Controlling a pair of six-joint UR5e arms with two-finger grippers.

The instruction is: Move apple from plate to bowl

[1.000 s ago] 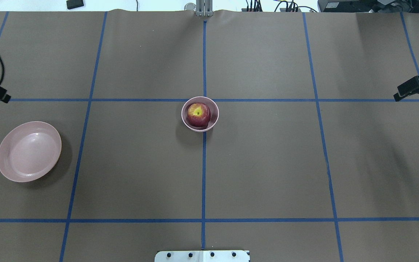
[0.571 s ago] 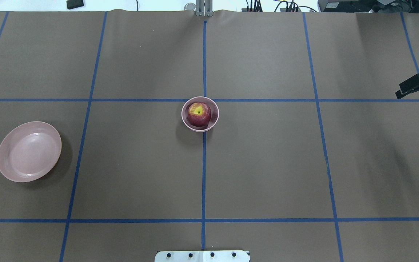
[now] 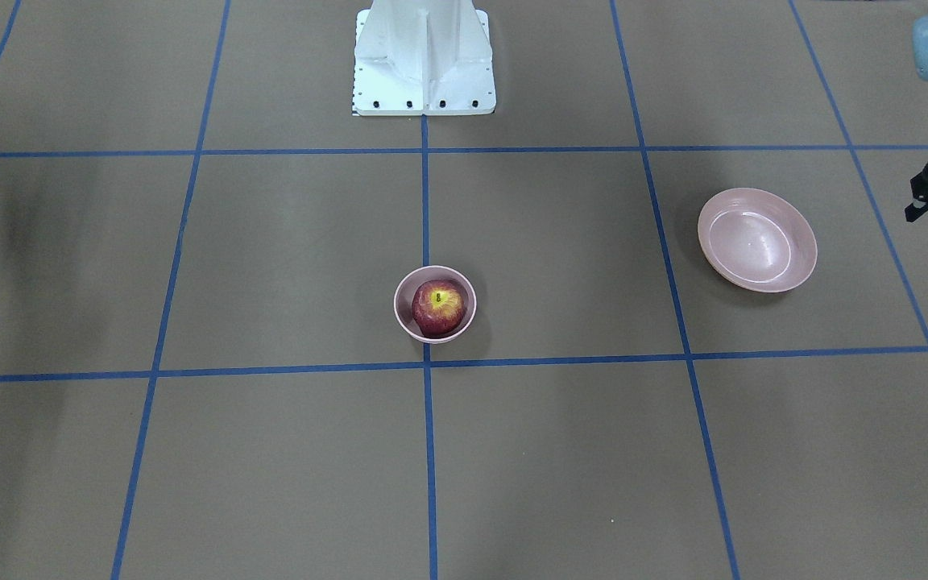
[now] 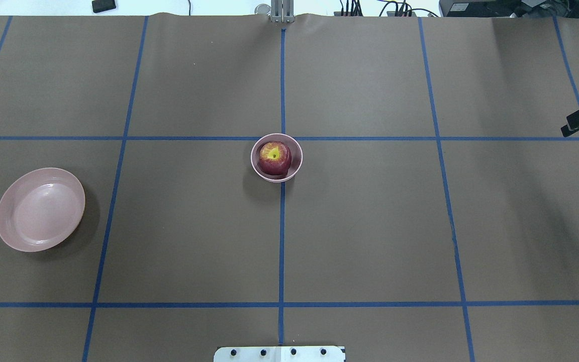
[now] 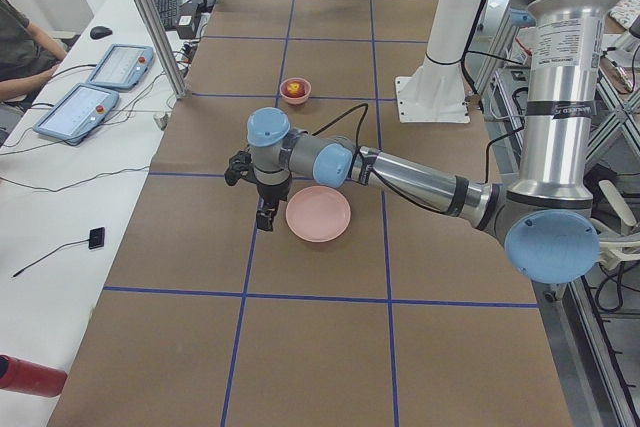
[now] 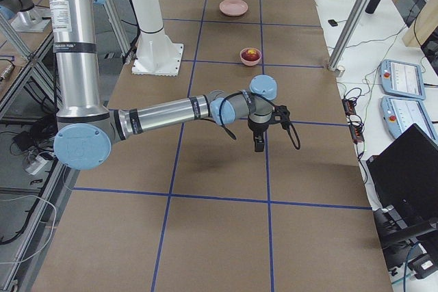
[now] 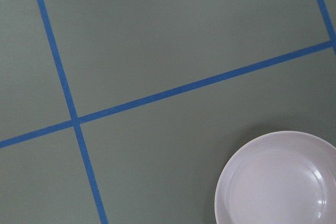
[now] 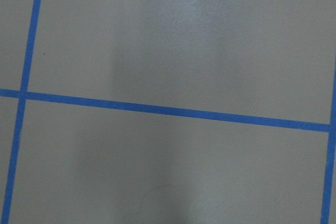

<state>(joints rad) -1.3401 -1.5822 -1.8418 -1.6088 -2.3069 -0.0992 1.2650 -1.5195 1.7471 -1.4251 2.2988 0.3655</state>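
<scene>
- The left gripper [image 5: 265,219] hangs from a bent wrist, fingers pointing down, above the table [image 4: 370,226] near the plate [image 4: 7,229] and apart from it. It holds nothing. Only a dark sliver of it shows at the edge of the front-facing view, so I cannot tell whether its fingers are spread or pressed together.
- The left wrist camera looks straight down on brown table covering and crossing blue tape lines [image 4: 282,241], with part of the plate in its lower right corner.
- The right gripper [image 6: 259,146] also points down, over bare table toward the robot's right end. It holds nothing. Only its tip reaches into the overhead view, at the right edge, and I cannot tell whether it is spread or pressed together.
- The right wrist camera shows only table covering and tape lines.
- The apple [image 4: 275,157], dark red with a yellow patch facing up, sits inside the bowl [image 4: 298,160]. It nearly fills the bowl.
- The bowl, small, deep and pale pink, stands upright at the middle of the table, on the centre tape line.
- The plate, wide, shallow and glossy pink, lies toward the robot's left end with nothing on it, well apart from the bowl.
- The robot's white base [image 3: 424,56] stands at the table's edge, in line with the bowl.
- Beside the table, two control tablets [image 5: 120,65] lie on a white bench.
</scene>
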